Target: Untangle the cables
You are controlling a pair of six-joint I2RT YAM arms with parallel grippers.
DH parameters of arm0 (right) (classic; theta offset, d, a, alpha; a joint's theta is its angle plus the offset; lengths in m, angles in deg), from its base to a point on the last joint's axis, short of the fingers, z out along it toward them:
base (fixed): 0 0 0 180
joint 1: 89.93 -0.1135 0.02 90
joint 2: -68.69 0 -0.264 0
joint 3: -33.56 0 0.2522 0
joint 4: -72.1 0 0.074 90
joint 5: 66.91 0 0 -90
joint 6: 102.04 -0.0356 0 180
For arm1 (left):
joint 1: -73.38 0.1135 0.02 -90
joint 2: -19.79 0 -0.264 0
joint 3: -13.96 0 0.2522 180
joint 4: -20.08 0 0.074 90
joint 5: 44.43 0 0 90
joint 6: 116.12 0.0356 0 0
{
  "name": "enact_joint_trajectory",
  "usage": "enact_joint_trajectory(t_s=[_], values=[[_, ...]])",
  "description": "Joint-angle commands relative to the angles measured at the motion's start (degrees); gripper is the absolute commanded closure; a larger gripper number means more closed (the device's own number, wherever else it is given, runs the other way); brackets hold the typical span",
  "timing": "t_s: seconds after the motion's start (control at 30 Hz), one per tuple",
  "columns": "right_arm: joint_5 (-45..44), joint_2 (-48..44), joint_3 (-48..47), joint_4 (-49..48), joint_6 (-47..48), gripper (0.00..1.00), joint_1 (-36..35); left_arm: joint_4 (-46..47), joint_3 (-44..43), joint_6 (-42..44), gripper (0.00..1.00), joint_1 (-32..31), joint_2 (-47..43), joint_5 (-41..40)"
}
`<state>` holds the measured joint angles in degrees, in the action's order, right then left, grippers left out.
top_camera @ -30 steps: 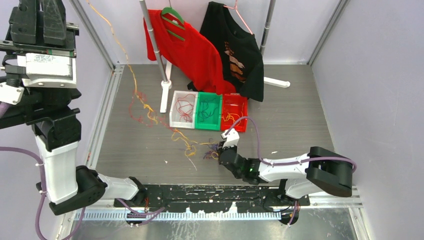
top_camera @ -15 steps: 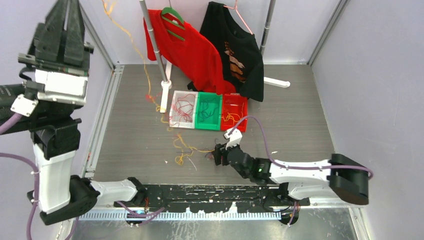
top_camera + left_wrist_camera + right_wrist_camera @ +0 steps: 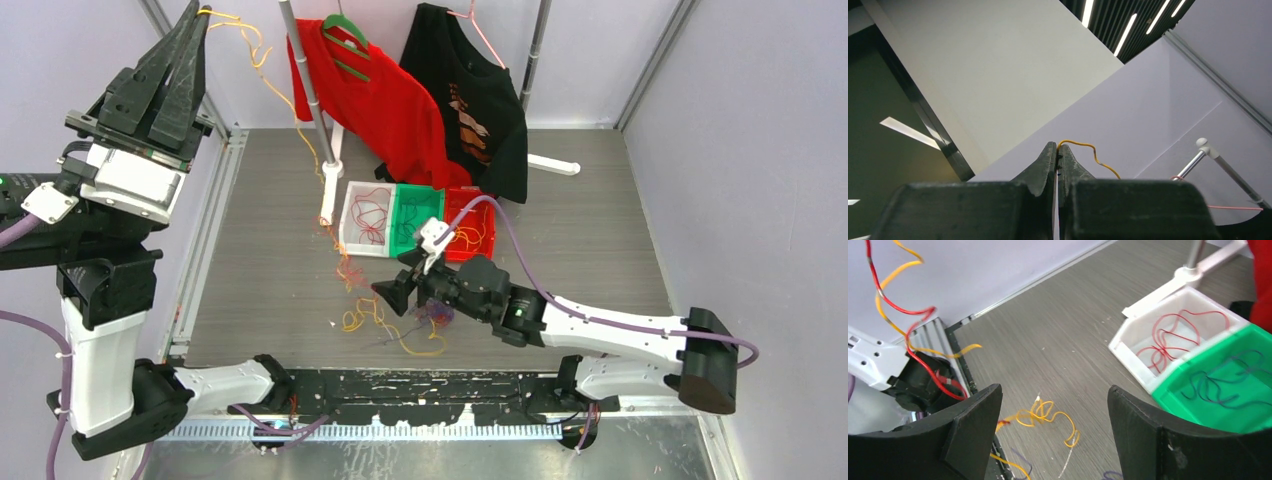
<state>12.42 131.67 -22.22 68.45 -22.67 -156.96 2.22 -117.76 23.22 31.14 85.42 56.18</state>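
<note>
Overhead camera looks down on the table; low right-wrist camera shares its white bin; left-wrist points upward.

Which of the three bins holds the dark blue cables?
The green bin, middle of the row: dark blue cables lie in it. The white bin holds red cables, the red bin yellow-orange ones.

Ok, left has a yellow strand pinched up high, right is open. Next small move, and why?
Probably move the right gripper to the hanging strands and close. Its jaws stand open and empty well above the table, pointing sideways toward those strands, while the left gripper pinches a yellow strand up high; holding the hanging strands should let that strand pull free.
</note>
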Motion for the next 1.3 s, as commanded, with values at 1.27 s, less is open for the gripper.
enact_joint_trajectory(t_s=[1.27], values=[[23.1, 8.4, -13.0, 0.3, 6.1, 0.23, 5.8, -0.9, -0.9, -0.2, 1.00, 0.2, 0.3, 1.5]])
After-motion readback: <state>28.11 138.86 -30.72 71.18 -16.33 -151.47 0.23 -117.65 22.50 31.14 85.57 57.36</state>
